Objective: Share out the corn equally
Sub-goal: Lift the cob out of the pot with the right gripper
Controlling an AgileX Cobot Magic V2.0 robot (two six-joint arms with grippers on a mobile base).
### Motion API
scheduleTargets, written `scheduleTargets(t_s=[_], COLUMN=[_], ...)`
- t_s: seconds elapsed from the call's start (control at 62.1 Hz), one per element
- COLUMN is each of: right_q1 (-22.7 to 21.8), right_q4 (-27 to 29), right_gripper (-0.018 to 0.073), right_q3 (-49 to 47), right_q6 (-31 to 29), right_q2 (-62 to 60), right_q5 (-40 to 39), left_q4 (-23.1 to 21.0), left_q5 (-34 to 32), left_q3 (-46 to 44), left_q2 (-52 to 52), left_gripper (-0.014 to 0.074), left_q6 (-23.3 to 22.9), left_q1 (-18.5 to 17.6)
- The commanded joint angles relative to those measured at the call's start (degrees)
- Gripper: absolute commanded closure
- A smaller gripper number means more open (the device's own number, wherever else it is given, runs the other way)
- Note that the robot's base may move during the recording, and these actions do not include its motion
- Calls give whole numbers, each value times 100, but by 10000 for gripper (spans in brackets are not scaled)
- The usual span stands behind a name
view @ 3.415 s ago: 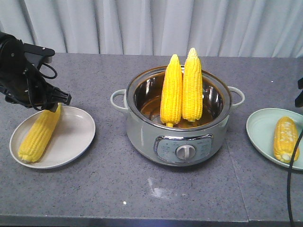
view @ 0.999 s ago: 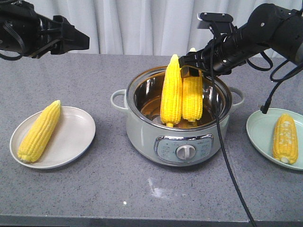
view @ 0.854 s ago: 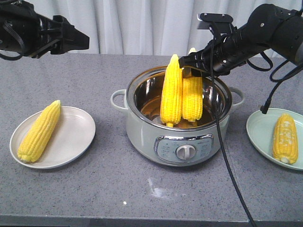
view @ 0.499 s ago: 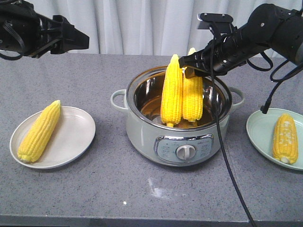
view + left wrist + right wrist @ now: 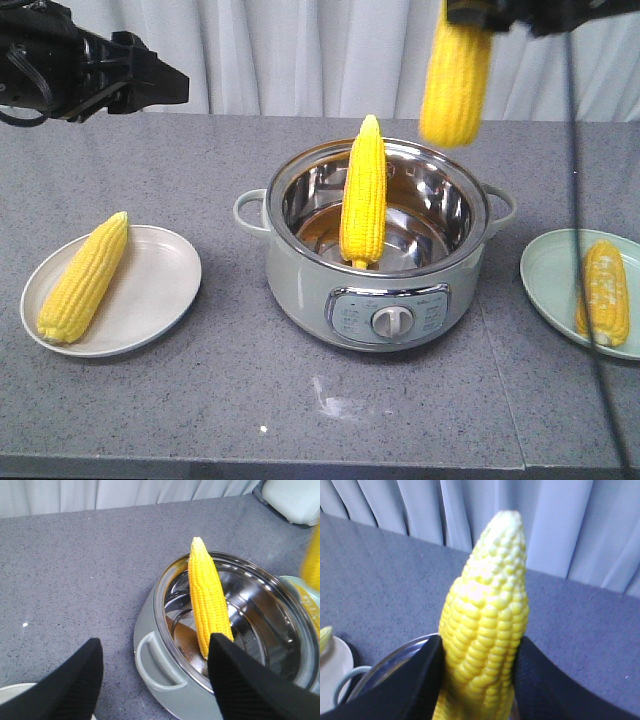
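At the upper left of the front view, the left gripper (image 5: 152,647) is hovering with its fingers spread, holding nothing. At lower left, one cob of corn (image 5: 85,277) is lying on the white plate (image 5: 165,290). In the centre, a second cob (image 5: 363,190) is standing upright in the steel pot (image 5: 300,285) on the grey desk (image 5: 200,400). At upper right, the right gripper (image 5: 480,675) is pinching a third cob (image 5: 455,75) in the air. At far right, a fourth cob (image 5: 603,292) is lying on the pale green plate (image 5: 545,265).

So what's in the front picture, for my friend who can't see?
A corn cob hangs in the air above a pot, where another cob stands upright. The left plate holds a third cob, the right plate a fourth.
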Motion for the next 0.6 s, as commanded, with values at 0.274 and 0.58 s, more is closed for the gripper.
scheduleTargets(t_s=[0.274,0.58], right_q1=[-18,-18], right_q4=[-943,-1477], right_gripper=[566,565], right_q3=[-167,-167], right_q6=[75,336], right_q2=[-1707,-1773], right_q5=[-376,3], left_q4=[-357,-347], left_q5=[-1037,-1420], left_q3=[-184,-1123], left_q2=[-18,884], left_gripper=[147,147], left_q6=[-62,-70], left_q1=[-958,-2035])
